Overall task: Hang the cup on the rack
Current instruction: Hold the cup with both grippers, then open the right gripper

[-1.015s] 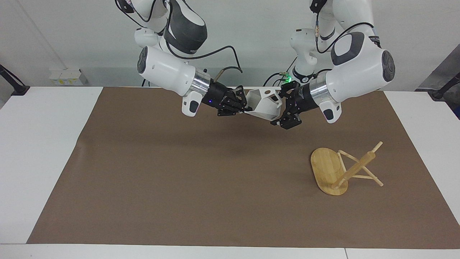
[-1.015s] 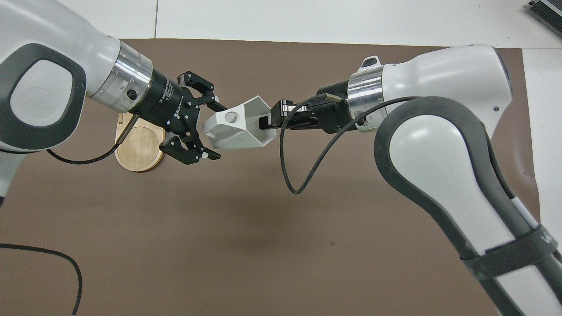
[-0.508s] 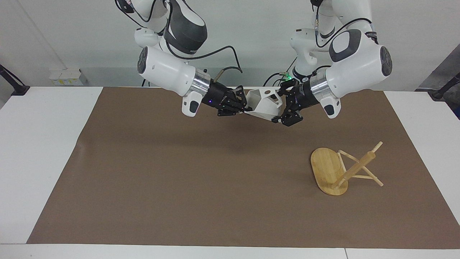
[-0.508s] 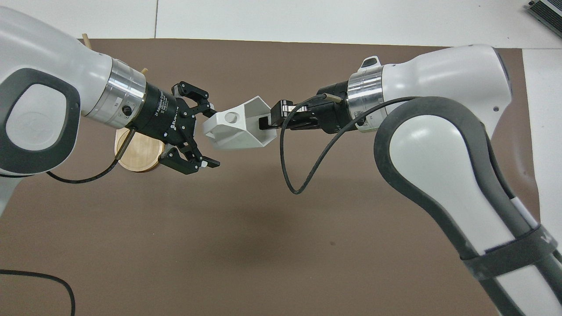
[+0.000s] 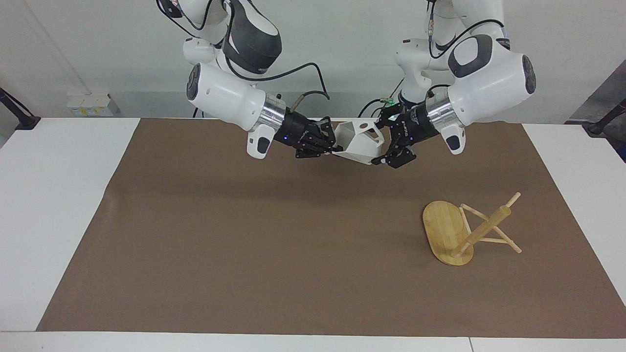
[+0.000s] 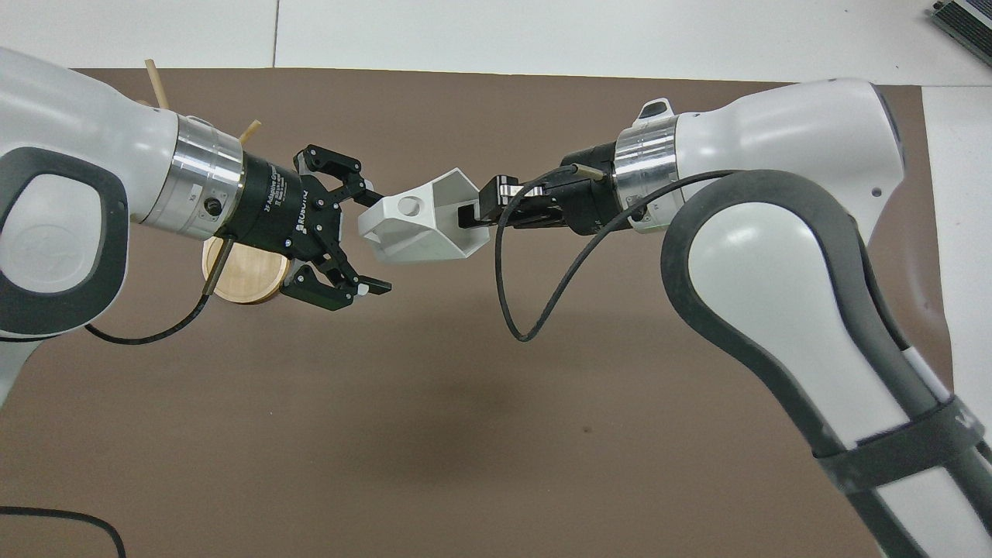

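Cup: white faceted mug, held on its side in the air over the brown mat, between the two arms; rim toward the right arm, pierced handle toward the left arm.

Right claw: clenched on the cup's rim wall, one finger inside the mouth; it alone carried the cup.

Left claw: released, fingers spread wide at the cup's handle end, upper finger close by the handle, lower finger below and apart from the body; no grip was made.

Rack: bamboo mug tree standing upright on the mat toward the left arm's end of the counter, oval base flat, post upright and pegs slanting up from it.

Risk, hand-over: a thin-wall pinch could let the cup pivot or slip if the left claw nudged it while closing; release by the right claw before a firm hold would drop it.

Risk, hanging: with the rack standing, its pegs stood ready, but pressing the handle onto a peg would probably tip or push the rack.
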